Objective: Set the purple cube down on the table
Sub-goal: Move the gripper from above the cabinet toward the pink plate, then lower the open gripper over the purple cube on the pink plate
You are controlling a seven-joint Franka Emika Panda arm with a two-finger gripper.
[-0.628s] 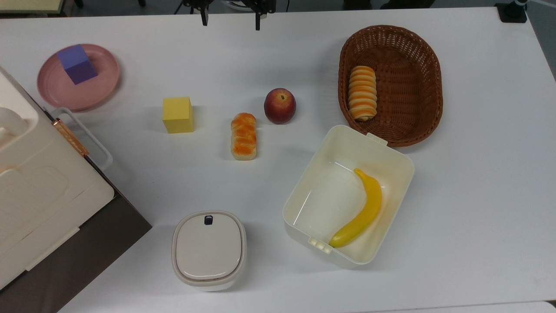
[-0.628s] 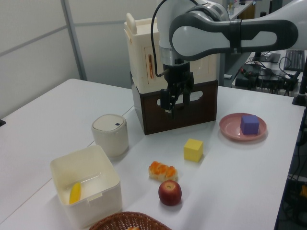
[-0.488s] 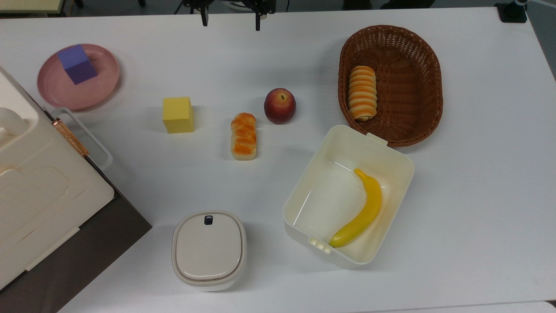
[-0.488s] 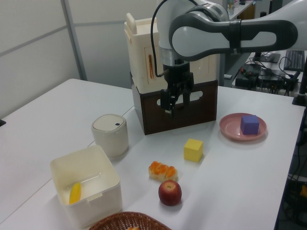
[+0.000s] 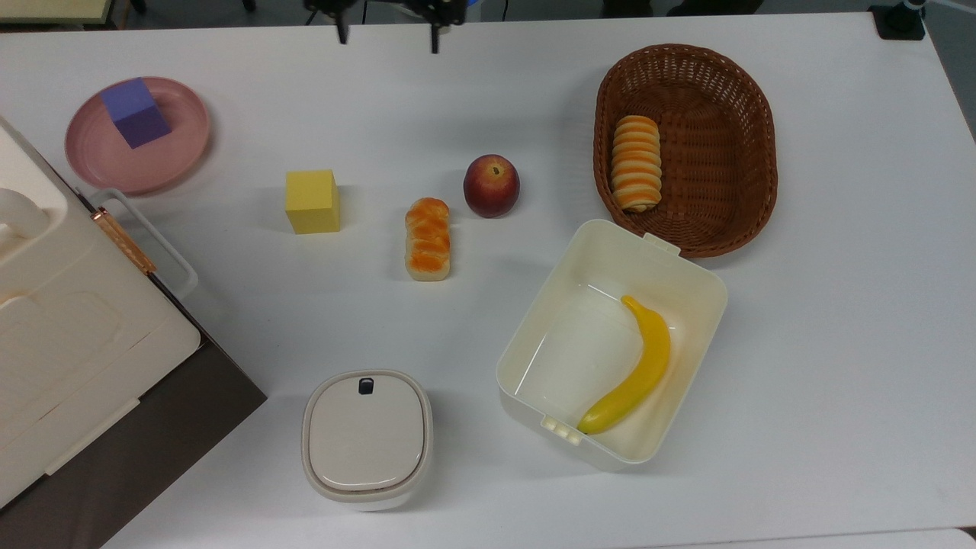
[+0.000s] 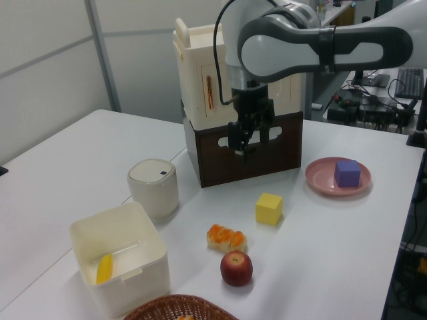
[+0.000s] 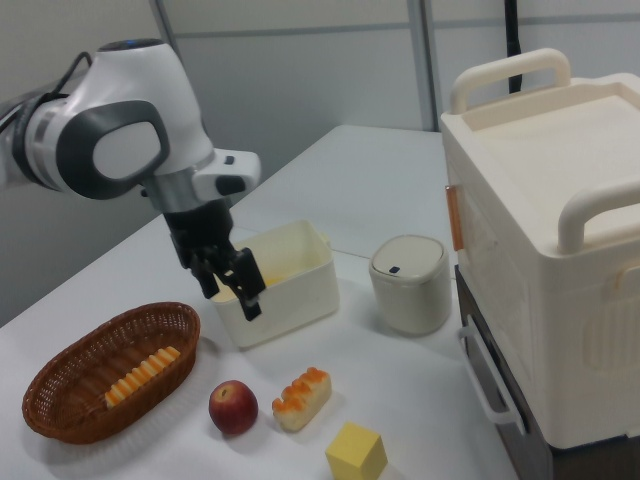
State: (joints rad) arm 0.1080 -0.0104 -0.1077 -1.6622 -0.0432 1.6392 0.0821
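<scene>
Nearest the bottom of the top view, a lidded cream pot (image 5: 367, 438) is sitting on the white worktop (image 5: 839, 343), with an open cream tub (image 5: 610, 341) to the top view's right of it holding a banana (image 5: 631, 367). At the top view's left edge a big cream box with handles (image 5: 69, 335) is standing on a dark brown base (image 6: 257, 150). Further up, a yellow cube (image 5: 312, 200), a small glazed bread loaf (image 5: 428, 239) and a red apple (image 5: 492, 185) are lying in a loose row, each apart from the others. Beyond the tub, a brown wicker basket (image 5: 732, 152) is holding a ridged bread roll (image 5: 636, 162). The purple cube (image 5: 136, 112) is resting on the pink plate (image 5: 164, 160) at the top view's upper left, not on the bare worktop. At the far edge, I am holding my hand (image 6: 245, 148) up in the air above the worktop, well apart from the purple cube and touching nothing; its two fingers are standing spread apart with nothing between them.
</scene>
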